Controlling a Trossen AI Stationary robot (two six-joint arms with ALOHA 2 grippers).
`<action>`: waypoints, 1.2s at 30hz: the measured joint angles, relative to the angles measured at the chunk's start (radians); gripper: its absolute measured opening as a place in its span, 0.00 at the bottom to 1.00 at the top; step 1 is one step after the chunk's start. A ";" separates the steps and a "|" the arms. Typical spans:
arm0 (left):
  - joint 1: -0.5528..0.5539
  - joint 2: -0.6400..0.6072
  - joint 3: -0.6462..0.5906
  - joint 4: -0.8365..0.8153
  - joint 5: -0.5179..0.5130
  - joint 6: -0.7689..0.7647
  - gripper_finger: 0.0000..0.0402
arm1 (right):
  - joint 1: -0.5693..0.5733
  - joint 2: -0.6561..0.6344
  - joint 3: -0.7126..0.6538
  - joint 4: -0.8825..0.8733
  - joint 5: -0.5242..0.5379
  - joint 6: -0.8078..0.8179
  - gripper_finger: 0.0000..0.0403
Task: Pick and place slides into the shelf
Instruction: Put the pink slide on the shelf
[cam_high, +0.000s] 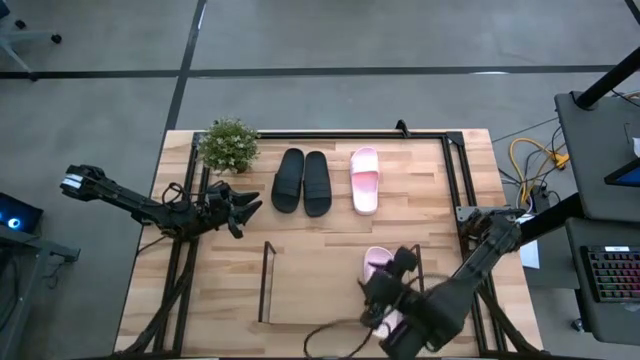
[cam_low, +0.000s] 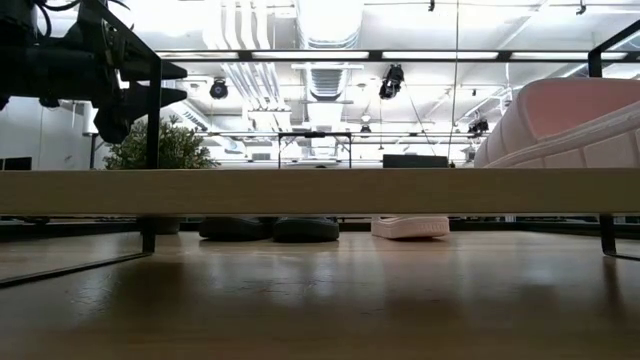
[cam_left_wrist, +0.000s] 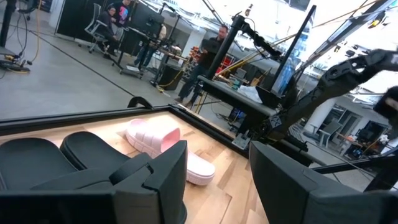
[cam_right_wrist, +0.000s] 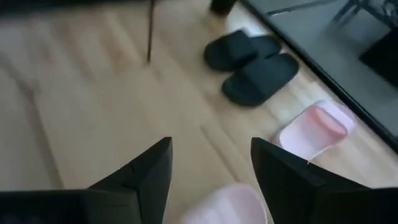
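A pale pink slide (cam_high: 377, 266) lies on the right end of the low wooden shelf (cam_high: 310, 290); in the low view it (cam_low: 565, 125) rests on top of the board (cam_low: 300, 190). My right gripper (cam_high: 388, 278) hangs open over it, fingers by its far end, and no touch shows. The black pair (cam_high: 302, 182) and the second pink slide (cam_high: 365, 180) lie soles down on the table beyond the shelf. My left gripper (cam_high: 250, 205) hovers open just left of the black pair (cam_left_wrist: 62, 155).
A small potted plant (cam_high: 229, 145) stands at the table's far left corner, beside my left arm. Thin dark frames (cam_high: 266, 282) rise at both shelf ends, and a dark rail (cam_high: 455, 170) borders the table. The shelf's left part is bare wood. People stand in the room behind.
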 joint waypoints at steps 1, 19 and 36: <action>0.000 0.000 0.000 0.000 0.001 0.000 0.40 | -0.010 -0.023 0.000 -0.001 0.012 0.023 0.51; 0.000 0.001 0.002 0.066 0.007 -0.002 0.40 | -0.243 -0.399 -0.195 0.189 -0.135 -0.280 0.32; 0.000 0.004 0.003 0.106 0.004 -0.002 0.40 | -0.741 -0.542 -0.513 0.350 -0.503 -0.998 0.24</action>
